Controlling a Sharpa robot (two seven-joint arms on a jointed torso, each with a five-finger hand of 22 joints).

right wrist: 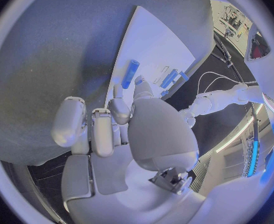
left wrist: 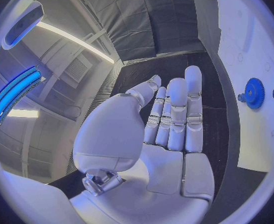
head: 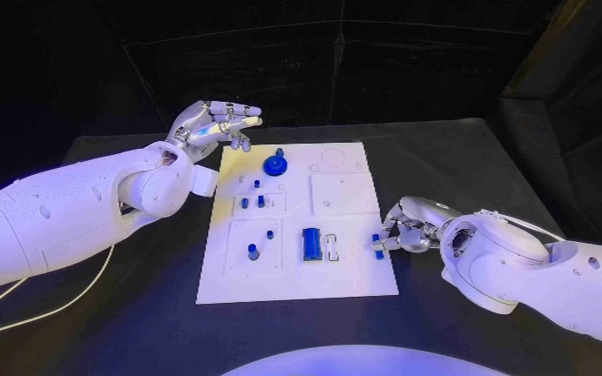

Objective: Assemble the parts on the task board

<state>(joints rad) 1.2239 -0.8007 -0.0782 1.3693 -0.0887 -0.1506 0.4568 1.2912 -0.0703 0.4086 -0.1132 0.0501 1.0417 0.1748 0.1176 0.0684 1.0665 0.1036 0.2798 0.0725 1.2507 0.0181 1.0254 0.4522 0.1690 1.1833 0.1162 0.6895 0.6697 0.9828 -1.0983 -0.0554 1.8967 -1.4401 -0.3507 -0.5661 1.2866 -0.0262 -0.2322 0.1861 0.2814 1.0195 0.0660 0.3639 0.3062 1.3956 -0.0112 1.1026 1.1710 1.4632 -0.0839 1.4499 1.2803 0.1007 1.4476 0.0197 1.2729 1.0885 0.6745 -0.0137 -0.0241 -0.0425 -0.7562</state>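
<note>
The white task board (head: 355,263) lies in the middle of the black table. A blue gear (head: 275,164) stands near its far edge, a long blue block (head: 310,244) lies near the front, and small blue pegs (head: 261,202) stand in between. My left hand (head: 216,124) hovers over the board's far left corner, fingers apart and empty; its wrist view shows the flat palm (left wrist: 168,119) beside the gear (left wrist: 254,93). My right hand (head: 408,226) hovers over the board's right edge with fingers curled in. Its thumb tip is above a small blue piece (head: 377,245) lying on the board (right wrist: 131,73).
Black table surface surrounds the board on all sides. A white cable (head: 76,293) runs along the table under my left arm. Dark curtains close off the back and the right side.
</note>
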